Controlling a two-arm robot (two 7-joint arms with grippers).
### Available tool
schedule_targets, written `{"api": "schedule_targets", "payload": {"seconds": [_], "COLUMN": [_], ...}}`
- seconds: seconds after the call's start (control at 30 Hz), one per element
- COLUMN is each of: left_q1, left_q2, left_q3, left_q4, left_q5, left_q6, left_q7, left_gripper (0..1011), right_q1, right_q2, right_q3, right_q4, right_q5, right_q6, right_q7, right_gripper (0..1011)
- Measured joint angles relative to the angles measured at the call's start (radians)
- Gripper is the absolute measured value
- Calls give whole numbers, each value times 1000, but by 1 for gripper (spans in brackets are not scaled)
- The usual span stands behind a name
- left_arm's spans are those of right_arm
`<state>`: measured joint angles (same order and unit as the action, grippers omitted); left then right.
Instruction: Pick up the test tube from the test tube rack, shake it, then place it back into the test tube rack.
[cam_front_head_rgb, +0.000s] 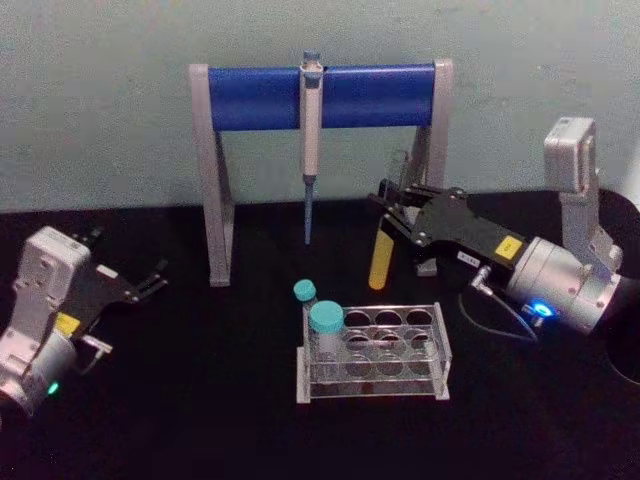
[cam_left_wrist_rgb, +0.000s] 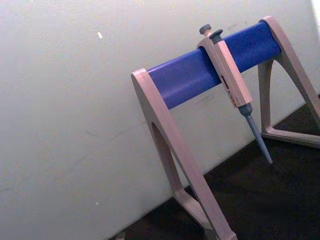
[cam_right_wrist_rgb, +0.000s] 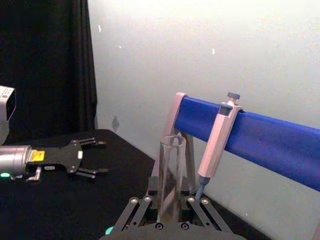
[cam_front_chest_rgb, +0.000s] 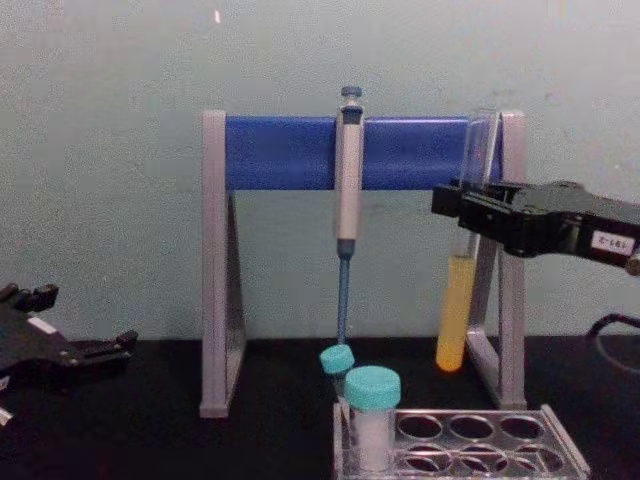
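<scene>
Black tabletop (cam_front_head_rgb: 200, 420) is carrying the test tube rack (cam_front_head_rgb: 400, 352) in the head view, where the right gripper (cam_front_head_rgb: 387, 215) is pinching the test tube (cam_front_head_rgb: 380, 262) upright, above and seemingly beyond the rack. Left wrist view is facing the blue-barred stand (cam_left_wrist_rgb: 200, 75). Right wrist view is showing the left gripper (cam_right_wrist_rgb: 94, 157) spread, well apart. Chest view is showing the tube's long axis vertical, with the rack lying below it, nearer the robot.

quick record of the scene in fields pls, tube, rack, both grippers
test tube rack: two teal-capped vials at its left end
test tube: clear of the rack, near upright, yellow liquid in lower part
right gripper: shut on the test tube, raised behind the rack
left gripper: open, idle at far left
pipette: hanging on the blue-bar stand
</scene>
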<state>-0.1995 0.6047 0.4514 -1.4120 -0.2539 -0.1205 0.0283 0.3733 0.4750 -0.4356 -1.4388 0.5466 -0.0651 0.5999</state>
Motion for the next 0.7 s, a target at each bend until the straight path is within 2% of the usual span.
{"api": "schedule_targets", "payload": {"seconds": [0.17,0.3,0.53,0.7], "left_q1": [0,0,0,0], "left_q2": [0,0,0,0], "left_q3": [0,0,0,0], "left_q4": [0,0,0,0], "left_q5": [0,0,0,0], "left_q6": [0,0,0,0], "left_q7": [0,0,0,0], "left_gripper": [1010,1010,1010,1010], "right_q1": [6,-5,-75,-119], "right_q2": [-4,7,56,88], "right_q3": [1,15,57,68], "right_q4": [9,-3,-83,-137], "right_q5": [-9,-19,-31,-15], "right_q6": [-1,-1,31,68], "right_q7": [-8,-31,-79,-71], "right_gripper": [232,232,232,232]}}
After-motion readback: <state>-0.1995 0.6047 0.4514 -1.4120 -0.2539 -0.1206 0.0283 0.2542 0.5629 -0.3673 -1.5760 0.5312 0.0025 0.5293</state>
